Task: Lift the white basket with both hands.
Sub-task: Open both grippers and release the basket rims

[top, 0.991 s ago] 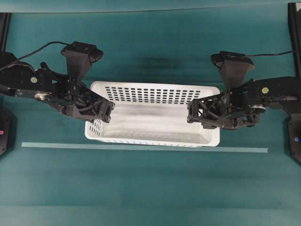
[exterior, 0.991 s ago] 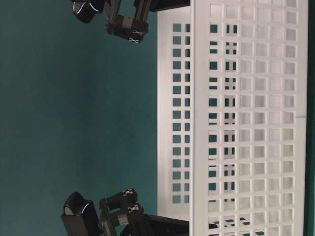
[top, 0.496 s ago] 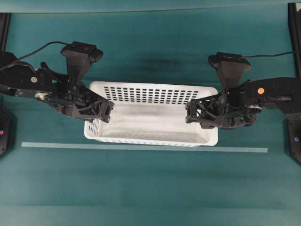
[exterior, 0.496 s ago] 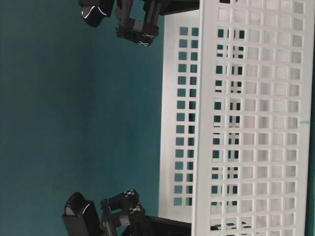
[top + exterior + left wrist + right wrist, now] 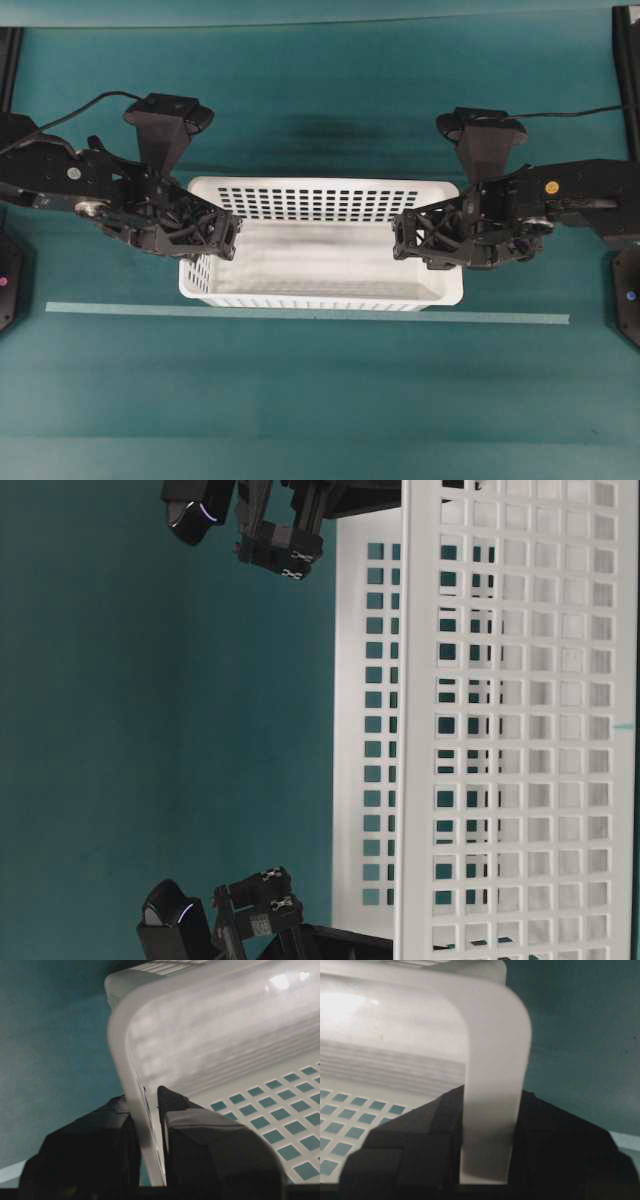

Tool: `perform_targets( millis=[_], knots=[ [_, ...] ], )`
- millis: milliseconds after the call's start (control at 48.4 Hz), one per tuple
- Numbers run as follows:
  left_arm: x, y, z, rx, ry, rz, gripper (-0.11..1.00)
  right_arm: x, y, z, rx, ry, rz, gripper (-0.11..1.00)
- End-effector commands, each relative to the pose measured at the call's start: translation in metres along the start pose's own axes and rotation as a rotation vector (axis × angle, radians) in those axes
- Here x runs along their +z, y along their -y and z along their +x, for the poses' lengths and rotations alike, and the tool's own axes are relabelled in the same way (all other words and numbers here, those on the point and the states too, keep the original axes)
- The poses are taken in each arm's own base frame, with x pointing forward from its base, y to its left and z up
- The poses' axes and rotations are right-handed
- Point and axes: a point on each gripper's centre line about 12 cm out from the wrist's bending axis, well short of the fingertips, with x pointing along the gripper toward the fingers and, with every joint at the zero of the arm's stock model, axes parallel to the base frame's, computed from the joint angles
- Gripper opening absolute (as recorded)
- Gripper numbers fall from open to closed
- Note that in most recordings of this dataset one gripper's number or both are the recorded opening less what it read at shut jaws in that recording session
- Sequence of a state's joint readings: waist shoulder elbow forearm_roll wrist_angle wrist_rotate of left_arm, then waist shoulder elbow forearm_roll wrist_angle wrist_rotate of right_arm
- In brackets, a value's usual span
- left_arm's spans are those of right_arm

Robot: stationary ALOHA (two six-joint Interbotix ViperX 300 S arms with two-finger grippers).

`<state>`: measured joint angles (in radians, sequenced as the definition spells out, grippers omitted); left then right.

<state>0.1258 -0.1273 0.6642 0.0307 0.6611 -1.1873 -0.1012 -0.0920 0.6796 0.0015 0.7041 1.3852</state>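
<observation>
White perforated plastic forms the white basket (image 5: 320,245), a large rectangular container with a rolled rim, rounded corners and a solid floor. It sits near the middle of the teal surface (image 5: 320,400), its long side parallel to a pale tape line (image 5: 300,314) just in front of it. Whether it rests on the surface or hangs just clear cannot be told.

Handling, as judged: the basket is empty, so it should be light; thin perforated walls will flex if loaded unevenly, and smooth plastic can slip between the jaws. The short end walls below the rim are the practical grip points, and both ends should rise together to keep it level.

The left gripper (image 5: 147,1120) has its jaws drawn narrow, clamping the left end wall, one inside and one outside. The right gripper (image 5: 487,1135) grips the right end wall at the rim likewise.

The surface is otherwise bare teal. No room is visible beyond it.
</observation>
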Motion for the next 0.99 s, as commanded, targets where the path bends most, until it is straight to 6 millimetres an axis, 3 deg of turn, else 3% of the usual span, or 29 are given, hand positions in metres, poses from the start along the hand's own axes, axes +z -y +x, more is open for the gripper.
perform_targets(
  millis=[0, 351, 392, 619, 681, 970],
  knots=[
    [0.0, 0.003, 0.005, -0.011, 0.006, 0.031, 0.08, 0.001, -0.002, 0.009, 0.001, 0.003, -0.053, 0.22],
    [0.002, 0.012, 0.005, -0.089, 0.038, 0.068, 0.08, 0.003, -0.005, 0.01, 0.035, 0.01, -0.051, 0.23],
    [0.002, 0.012, 0.005, -0.091, 0.038, 0.069, 0.08, 0.003, -0.005, 0.01, 0.034, 0.01, -0.051, 0.3],
    [-0.002, 0.015, 0.006, -0.121, 0.046, 0.088, 0.08, 0.003, -0.005, 0.01, 0.033, 0.009, -0.049, 0.87],
    [-0.003, 0.015, 0.007, -0.126, 0.047, 0.091, 0.08, 0.003, -0.006, 0.01, 0.034, 0.009, -0.051, 0.91],
    [-0.007, 0.014, 0.0, -0.147, 0.049, 0.09, 0.08, 0.008, -0.007, 0.012, 0.033, 0.02, -0.053, 0.9]
  ],
)
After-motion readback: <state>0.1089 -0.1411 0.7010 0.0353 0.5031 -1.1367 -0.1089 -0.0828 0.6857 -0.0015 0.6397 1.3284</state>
